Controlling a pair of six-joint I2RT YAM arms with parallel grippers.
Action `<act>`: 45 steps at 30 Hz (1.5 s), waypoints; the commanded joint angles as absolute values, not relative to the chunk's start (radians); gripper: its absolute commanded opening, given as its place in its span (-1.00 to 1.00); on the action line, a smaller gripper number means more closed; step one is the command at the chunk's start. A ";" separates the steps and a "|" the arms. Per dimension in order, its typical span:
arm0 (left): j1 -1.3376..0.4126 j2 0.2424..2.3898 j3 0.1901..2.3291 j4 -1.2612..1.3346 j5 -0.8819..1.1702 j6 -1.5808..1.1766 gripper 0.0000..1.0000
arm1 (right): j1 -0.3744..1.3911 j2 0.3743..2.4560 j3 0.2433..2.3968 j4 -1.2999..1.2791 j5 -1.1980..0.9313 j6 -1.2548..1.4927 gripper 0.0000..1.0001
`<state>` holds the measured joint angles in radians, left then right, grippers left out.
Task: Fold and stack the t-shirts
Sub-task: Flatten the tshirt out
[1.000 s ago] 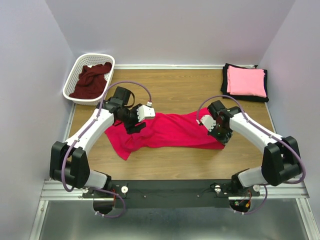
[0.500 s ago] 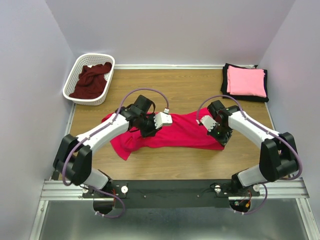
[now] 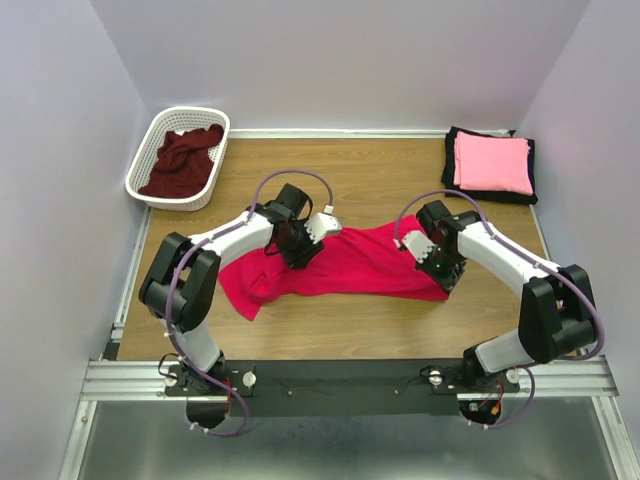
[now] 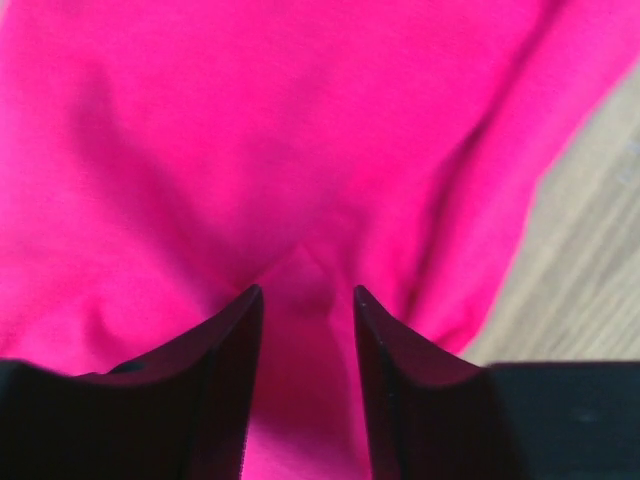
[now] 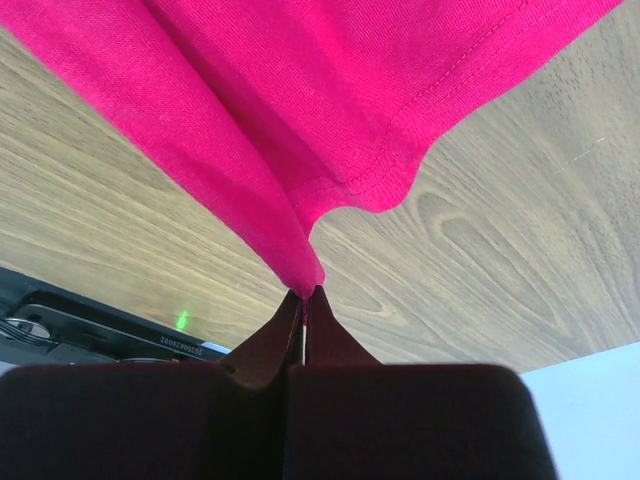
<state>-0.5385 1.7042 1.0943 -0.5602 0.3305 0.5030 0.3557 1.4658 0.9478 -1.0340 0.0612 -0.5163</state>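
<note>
From above, the red shirt (image 3: 350,265) lies crumpled in a long band across the middle of the table (image 3: 370,180), not yet spread flat. My left pincer (image 3: 298,254) is down on its left part, and my right pincer (image 3: 447,279) is at its near right corner. Far left, the maroon shirt (image 3: 185,160) sits in the basket (image 3: 146,146). Far right, the pink shirt (image 3: 492,162) lies folded on the black shirt (image 3: 452,152).

At my left wrist, the jaws stand apart astride a small pucker of red cloth, with nothing clamped. Bare wood shows to the right.

At my right wrist, the jaws are clenched on a pinch of the shirt's hem, and the cloth runs away from them over the wood.

I judge this to be the spreading step, before any fold. Next, my left should close on that pucker, then both pull apart to flatten the cloth.
</note>
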 commanded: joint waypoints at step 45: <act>-0.299 1.545 1.367 -0.867 0.669 0.633 -1.00 | 0.307 1.433 0.956 -1.032 0.026 -0.518 -0.99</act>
